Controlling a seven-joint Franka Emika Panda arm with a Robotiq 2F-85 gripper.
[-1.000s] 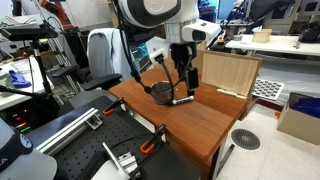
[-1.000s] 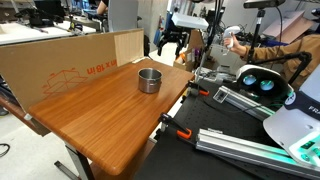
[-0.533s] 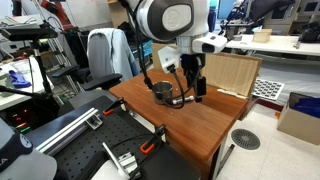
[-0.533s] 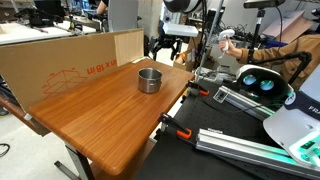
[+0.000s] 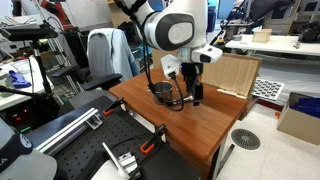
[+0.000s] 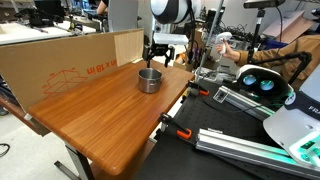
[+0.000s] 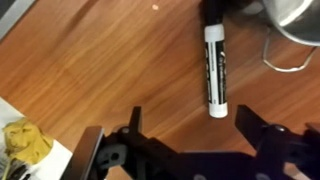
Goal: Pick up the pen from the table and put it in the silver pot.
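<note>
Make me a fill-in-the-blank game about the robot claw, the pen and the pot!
The pen lies flat on the wooden ___. The claw is ___, not shut, and grips nothing. The pen is outside the shiny silver ___.
Missing words: table; open; pot.
</note>
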